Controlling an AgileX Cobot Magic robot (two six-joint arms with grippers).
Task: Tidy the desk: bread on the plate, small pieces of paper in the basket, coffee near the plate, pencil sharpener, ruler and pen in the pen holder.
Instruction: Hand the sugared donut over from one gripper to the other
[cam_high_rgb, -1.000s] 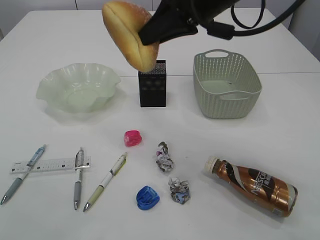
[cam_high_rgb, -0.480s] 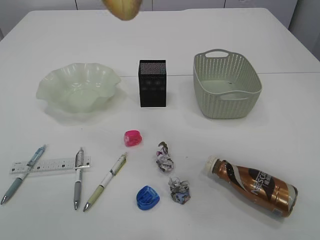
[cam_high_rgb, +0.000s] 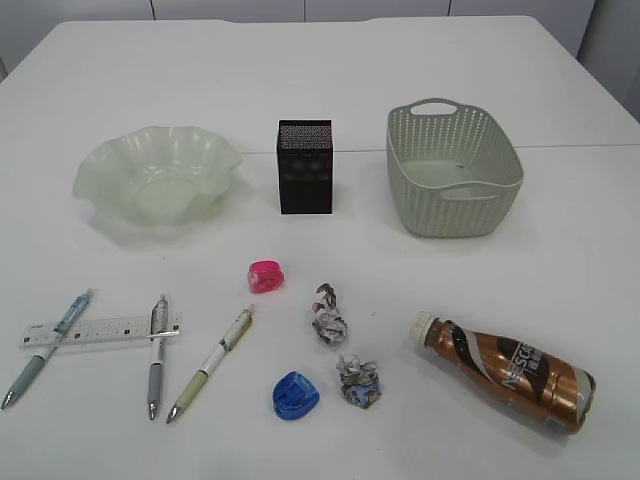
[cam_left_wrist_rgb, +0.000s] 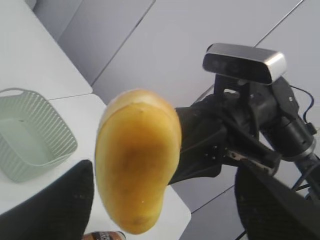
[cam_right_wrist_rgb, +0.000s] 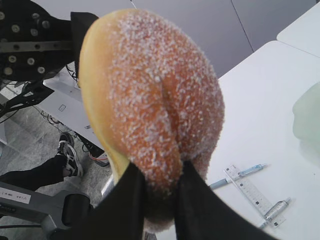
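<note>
Lifting clear of the exterior view, bread (cam_right_wrist_rgb: 150, 115) rides pinched in right gripper (cam_right_wrist_rgb: 159, 197) | left gripper (cam_left_wrist_rgb: 160, 210) spreading | plate (cam_high_rgb: 100, 165) still bare

Beyond the table's far edge runs a wall of pale grey panels (cam_high_rgb: 230, 10) with thin dark seams, also seen from the left wrist (cam_left_wrist_rgb: 150, 40). In the right wrist view, off the table's left side, a grey floor (cam_right_wrist_rgb: 40, 130) carries a black-and-white sneaker (cam_right_wrist_rgb: 68, 150) on a dark-trousered leg (cam_right_wrist_rgb: 27, 176), thin cables (cam_right_wrist_rgb: 50, 120) nearby, and a grey labelled housing (cam_right_wrist_rgb: 22, 200) nearer.
</note>
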